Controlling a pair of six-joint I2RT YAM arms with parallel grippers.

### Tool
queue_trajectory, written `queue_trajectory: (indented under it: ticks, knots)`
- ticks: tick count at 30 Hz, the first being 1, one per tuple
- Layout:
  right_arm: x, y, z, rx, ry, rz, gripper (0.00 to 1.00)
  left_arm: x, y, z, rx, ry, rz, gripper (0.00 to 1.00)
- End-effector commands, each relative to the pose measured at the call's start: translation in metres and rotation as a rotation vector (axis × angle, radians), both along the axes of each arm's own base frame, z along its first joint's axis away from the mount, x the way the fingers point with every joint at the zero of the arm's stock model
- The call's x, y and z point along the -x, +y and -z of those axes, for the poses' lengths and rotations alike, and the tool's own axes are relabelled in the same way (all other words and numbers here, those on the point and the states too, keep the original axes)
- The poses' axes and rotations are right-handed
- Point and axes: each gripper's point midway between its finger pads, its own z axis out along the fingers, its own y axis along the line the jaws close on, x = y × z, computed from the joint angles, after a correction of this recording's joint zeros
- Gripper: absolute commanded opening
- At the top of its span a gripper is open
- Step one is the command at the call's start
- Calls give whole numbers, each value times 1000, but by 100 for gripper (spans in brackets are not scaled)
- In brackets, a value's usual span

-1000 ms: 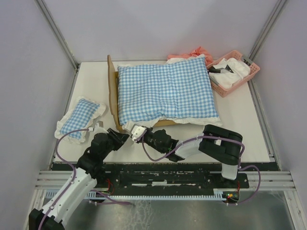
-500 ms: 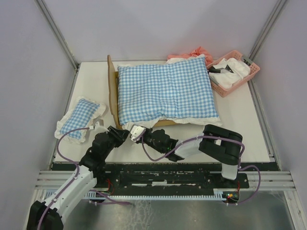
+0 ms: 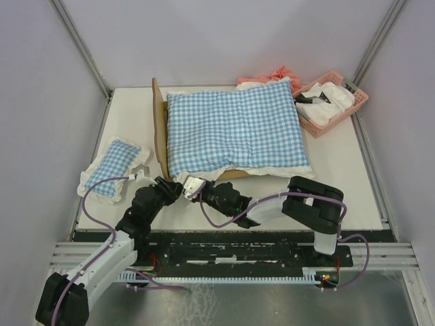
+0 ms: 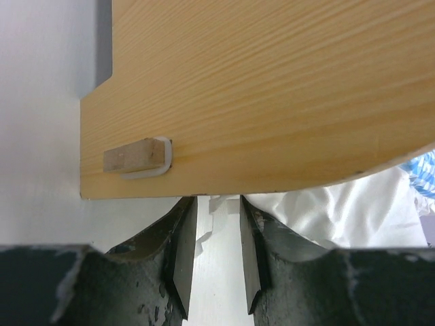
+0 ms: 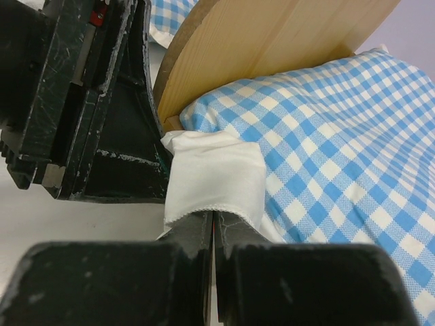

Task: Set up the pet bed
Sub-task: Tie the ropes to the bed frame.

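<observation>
**Top external.** The pet bed (image 3: pixel 160 129) lies on the table (image 3: pixel 340 183) from the middle toward the far edge. Its headboard (image 3: pixel 158 109) faces the left edge. A blue-checked cushion (image 3: pixel 234 132) covers the base and overhangs the foot end. A small matching pillow (image 3: pixel 112 166) lies off the bed near the left edge. A pink basket (image 3: pixel 359 102) sits at the far right corner. Both arms meet at the bed's near left corner, with the left gripper (image 3: pixel 173 189) just beside the right gripper (image 3: pixel 190 187).

**Left wrist.** The fingers are parted with only bare table between them, so nothing is gripped. The tips sit just under the headboard's near end. A wooden peg (image 4: pixel 136 157) in a white collar juts from the panel.

**Right wrist.** The fingers are clenched on the cushion's white frill (image 5: pixel 214 176), which is folded over at the corner. The left gripper stands close alongside on the left.

**Step in hand (judgement).** The cushion's near corner is being seated against the headboard.
- Draw the frill out flat and toward the corner rather than up, so the cushion does not lift off the base.
- Bring the left fingers onto the headboard's edge to brace the light frame against the pull.
- Keep the two grippers from touching.
- The pillow is not yet placed.
</observation>
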Motion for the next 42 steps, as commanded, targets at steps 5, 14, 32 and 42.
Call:
queue_trajectory:
  ticks: [5, 14, 32, 42]
  knots:
    - [-3, 9, -18, -57, -4, 0, 2, -7, -4, -8, -19, -79, 26, 37]
    - [-3, 11, -16, -61, 7, -3, 2, -9, -9, -15, 19, -107, 40, 31]
    - [-3, 8, -4, -36, 19, 5, 2, -4, -13, -14, 51, -102, 58, 3]
    - [-6, 5, 14, 22, 28, -7, 2, 5, -3, -10, 51, -71, 19, 3]
